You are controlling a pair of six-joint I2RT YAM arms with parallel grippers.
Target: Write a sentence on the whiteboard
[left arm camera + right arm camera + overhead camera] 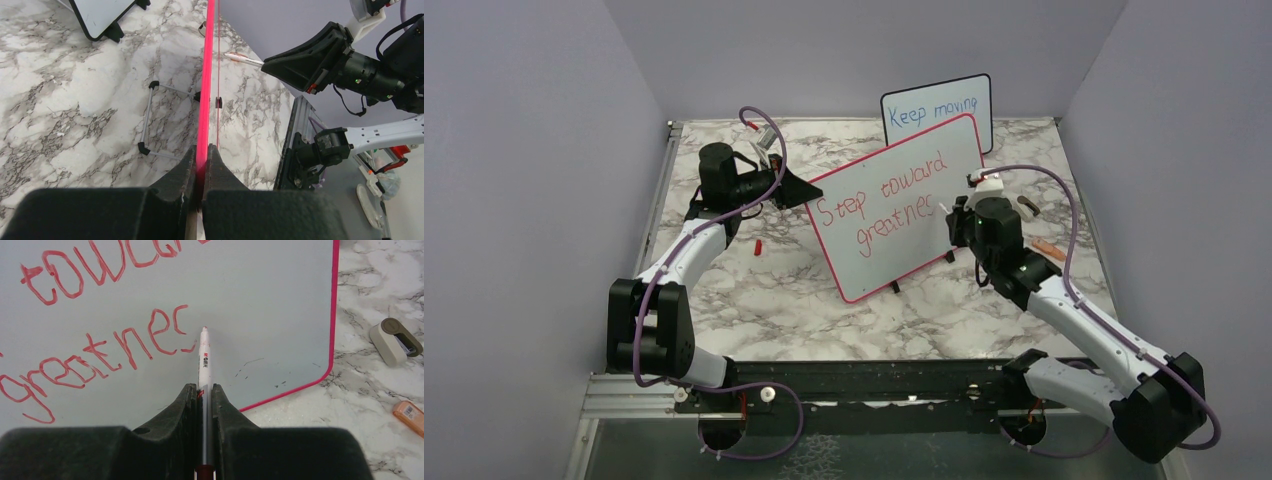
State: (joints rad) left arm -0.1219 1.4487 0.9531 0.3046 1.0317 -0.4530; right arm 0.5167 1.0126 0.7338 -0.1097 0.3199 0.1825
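The whiteboard (894, 215), white with a red-pink frame, stands tilted mid-table. On it the red sentence (879, 205) reads "Step toward" above "greatnes", the last letter only partly drawn. My left gripper (809, 190) is shut on the board's left edge; in the left wrist view the fingers (202, 162) clamp the pink frame (206, 90). My right gripper (954, 218) is shut on a white marker (203, 360). Its red tip hovers over the board face (280, 300) just right of the last red stroke of the sentence (100, 350).
A smaller black-framed board (936, 110) with blue words "Keep moving" stands behind. A red marker cap (757, 245) lies left of the whiteboard. A beige eraser (395, 340) and an orange object (411, 416) lie to the right. Grey walls enclose the table.
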